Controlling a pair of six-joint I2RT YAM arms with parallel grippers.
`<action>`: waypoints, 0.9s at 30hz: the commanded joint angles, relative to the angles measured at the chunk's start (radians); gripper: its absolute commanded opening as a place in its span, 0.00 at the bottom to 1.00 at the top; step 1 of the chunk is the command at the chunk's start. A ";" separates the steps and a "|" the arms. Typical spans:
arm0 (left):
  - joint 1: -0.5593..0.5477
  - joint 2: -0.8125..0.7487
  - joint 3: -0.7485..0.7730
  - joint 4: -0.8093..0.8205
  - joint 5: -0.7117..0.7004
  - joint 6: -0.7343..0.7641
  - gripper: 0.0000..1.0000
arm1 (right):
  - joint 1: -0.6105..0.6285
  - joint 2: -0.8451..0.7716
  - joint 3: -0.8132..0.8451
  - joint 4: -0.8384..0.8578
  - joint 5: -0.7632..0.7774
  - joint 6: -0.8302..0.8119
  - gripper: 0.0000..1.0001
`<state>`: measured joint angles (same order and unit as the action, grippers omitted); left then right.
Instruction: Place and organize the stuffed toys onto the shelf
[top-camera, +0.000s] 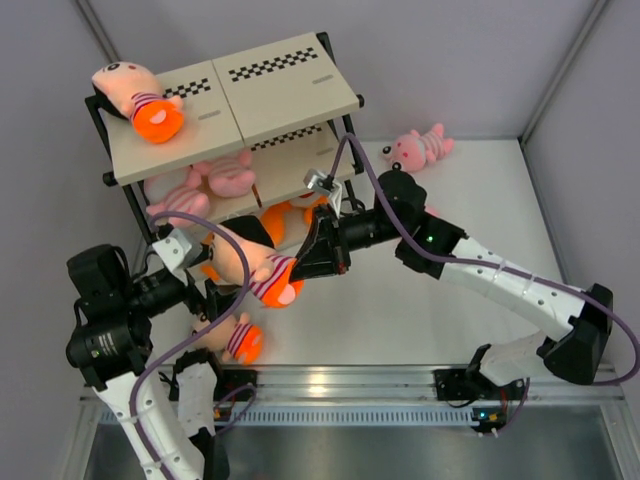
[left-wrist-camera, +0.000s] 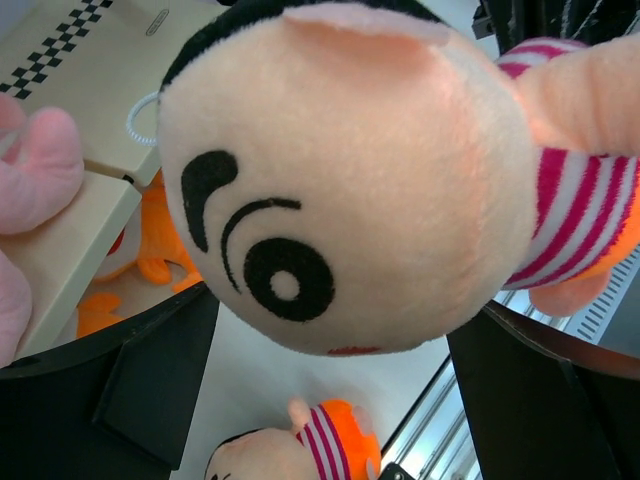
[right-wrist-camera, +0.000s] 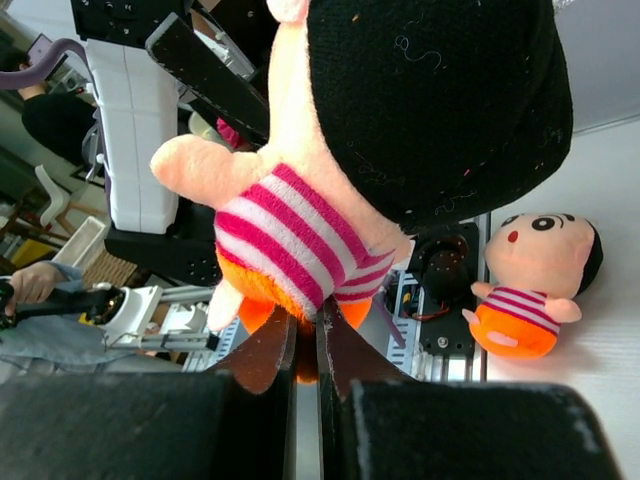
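The right gripper (right-wrist-camera: 305, 345) is clamped shut on the orange bottom of the striped-shirt doll (right-wrist-camera: 290, 240). The doll's head lies between the wide-open jaws of the left gripper (left-wrist-camera: 330, 400).

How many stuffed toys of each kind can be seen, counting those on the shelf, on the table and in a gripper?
Peach-headed dolls: 3 (shelf top board, right gripper, table)
Pink striped animals: at least 4 (two on the middle board, two on the table)
Orange fish: at least 1, low in the shelf, partly hidden by the arms
Total: at least 8
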<state>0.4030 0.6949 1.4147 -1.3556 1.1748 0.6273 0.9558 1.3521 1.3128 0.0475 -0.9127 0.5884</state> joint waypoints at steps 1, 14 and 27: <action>-0.003 -0.003 0.033 0.012 0.105 0.023 0.98 | 0.020 0.016 0.051 0.084 -0.044 -0.009 0.00; -0.001 0.015 0.046 0.009 0.128 0.040 0.00 | 0.018 0.035 0.008 0.071 -0.065 -0.038 0.00; -0.001 0.080 -0.072 0.010 -0.241 -0.057 0.00 | 0.083 -0.200 -0.061 -0.241 0.672 -0.661 0.78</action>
<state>0.4015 0.7444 1.3544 -1.3624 0.9955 0.5964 0.9821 1.2491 1.2728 -0.2024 -0.4583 0.1799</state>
